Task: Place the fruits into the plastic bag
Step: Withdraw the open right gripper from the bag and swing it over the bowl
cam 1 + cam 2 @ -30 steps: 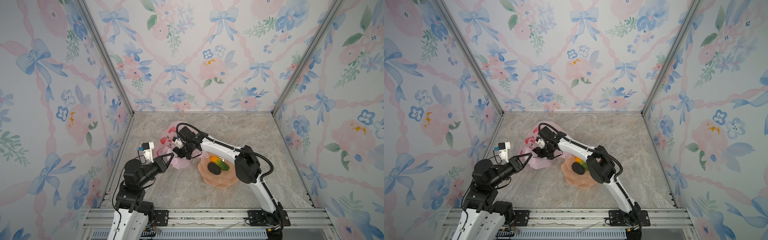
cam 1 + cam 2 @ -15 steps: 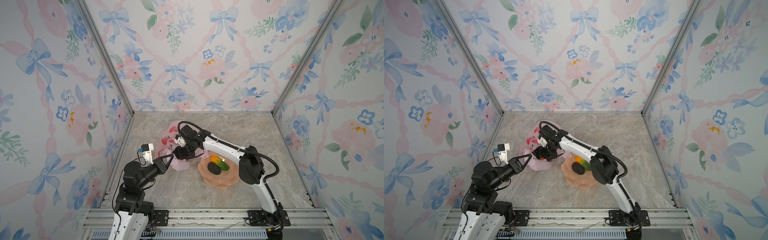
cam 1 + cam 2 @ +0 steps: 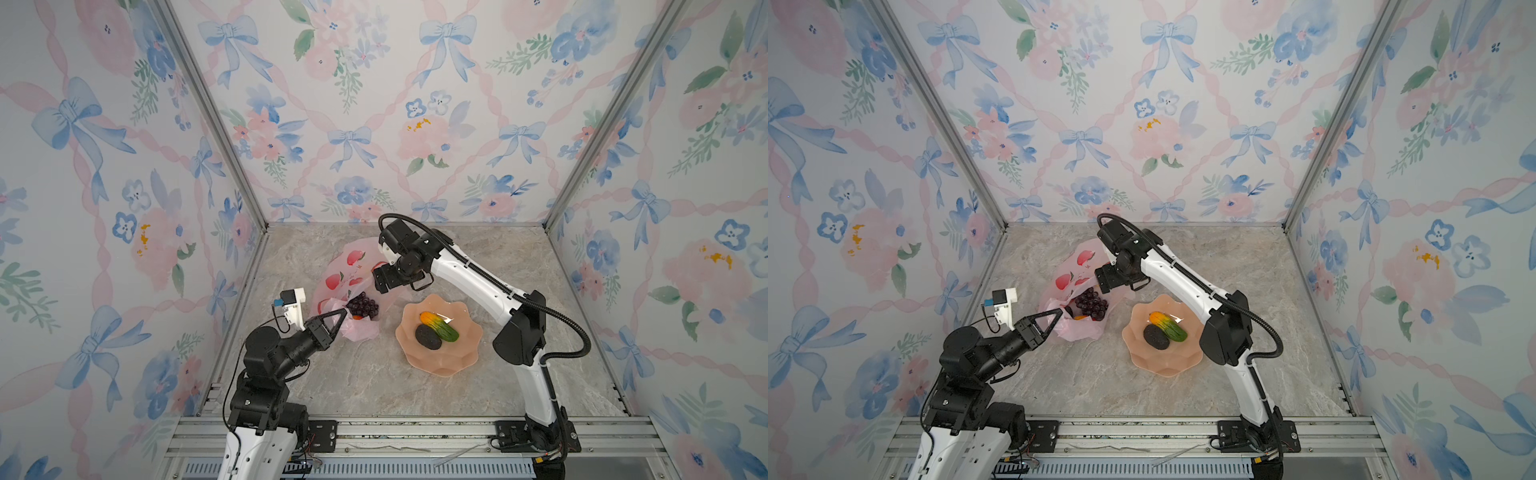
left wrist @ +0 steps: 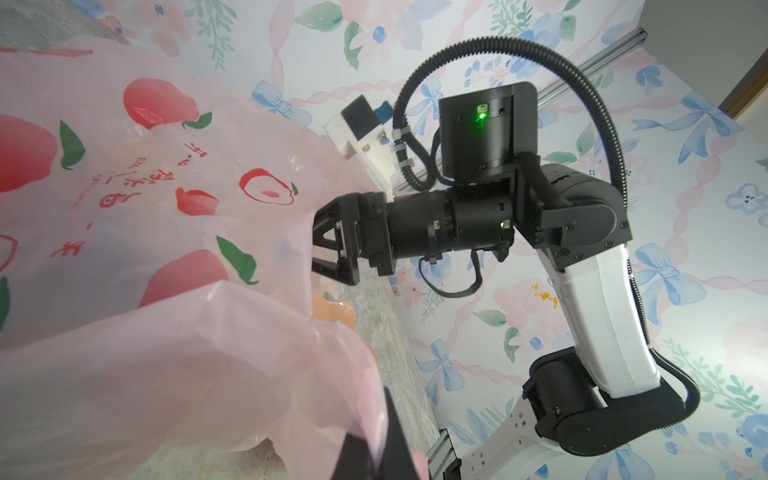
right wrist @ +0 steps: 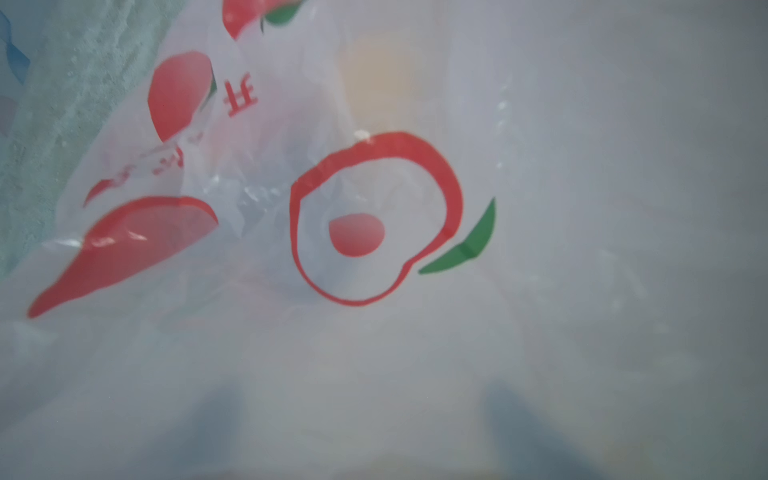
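Wrist views: the plastic bag [image 4: 124, 232] beside the bowl [image 3: 440, 362] carries peach prints and red Chinese writing, 开 legible; left gripper [image 3: 341, 312] pinches its rim, right gripper [image 4: 321, 245] gapes against it. Grapes [image 3: 362, 306] inside; avocado [image 3: 428, 336], papaya [image 3: 439, 326] in the bowl.

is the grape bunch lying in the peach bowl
No, the grape bunch lies at the mouth of the plastic bag, apart from the peach bowl.

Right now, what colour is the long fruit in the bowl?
The papaya runs orange to green; clearest in a top view.
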`<state>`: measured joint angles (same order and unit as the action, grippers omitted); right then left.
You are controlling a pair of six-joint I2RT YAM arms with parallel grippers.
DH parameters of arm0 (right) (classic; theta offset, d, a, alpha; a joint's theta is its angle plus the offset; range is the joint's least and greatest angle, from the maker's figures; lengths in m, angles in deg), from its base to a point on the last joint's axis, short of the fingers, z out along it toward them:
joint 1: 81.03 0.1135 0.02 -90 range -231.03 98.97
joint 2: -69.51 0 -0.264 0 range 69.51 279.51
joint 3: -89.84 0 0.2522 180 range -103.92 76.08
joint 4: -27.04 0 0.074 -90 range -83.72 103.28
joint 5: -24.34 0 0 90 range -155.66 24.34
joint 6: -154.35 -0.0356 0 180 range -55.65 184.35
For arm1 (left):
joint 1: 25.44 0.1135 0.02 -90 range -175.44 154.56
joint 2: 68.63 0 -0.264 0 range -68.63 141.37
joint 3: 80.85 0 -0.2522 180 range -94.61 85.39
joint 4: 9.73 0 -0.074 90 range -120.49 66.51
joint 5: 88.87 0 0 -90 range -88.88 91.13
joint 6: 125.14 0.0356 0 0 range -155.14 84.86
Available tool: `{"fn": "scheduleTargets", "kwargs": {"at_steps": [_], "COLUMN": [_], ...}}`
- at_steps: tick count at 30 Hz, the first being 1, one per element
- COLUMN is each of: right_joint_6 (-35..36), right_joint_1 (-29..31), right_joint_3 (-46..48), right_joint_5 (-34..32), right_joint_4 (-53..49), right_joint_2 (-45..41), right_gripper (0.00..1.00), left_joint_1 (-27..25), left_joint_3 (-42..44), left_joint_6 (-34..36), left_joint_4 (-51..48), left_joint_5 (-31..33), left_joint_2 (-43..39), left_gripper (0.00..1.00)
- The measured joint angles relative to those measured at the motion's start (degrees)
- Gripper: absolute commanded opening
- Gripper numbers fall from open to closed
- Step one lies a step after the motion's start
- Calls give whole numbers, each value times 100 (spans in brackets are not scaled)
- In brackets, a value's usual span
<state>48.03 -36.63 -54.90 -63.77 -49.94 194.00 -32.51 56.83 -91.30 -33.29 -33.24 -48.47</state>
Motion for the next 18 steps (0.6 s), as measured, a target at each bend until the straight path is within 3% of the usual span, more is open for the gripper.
{"fn": "scheduleTargets", "kwargs": {"at_steps": [12,18], "right_joint_6": [356,254], "right_joint_1": [-564,-568], "right_joint_3": [-730,621], "right_joint_5": [656,1104], "right_joint_4": [20,433], "right_joint_2": [-9,-1071], "right_gripper": [95,100], "left_joint_1": [0,0], "left_joint_3": [-50,-66], "left_joint_6": [-221,-225], "left_joint_4": [-7,-2], "left_joint_5": [-17,-15], "left_joint_2": [-24,-24], "left_gripper": [0,0]}}
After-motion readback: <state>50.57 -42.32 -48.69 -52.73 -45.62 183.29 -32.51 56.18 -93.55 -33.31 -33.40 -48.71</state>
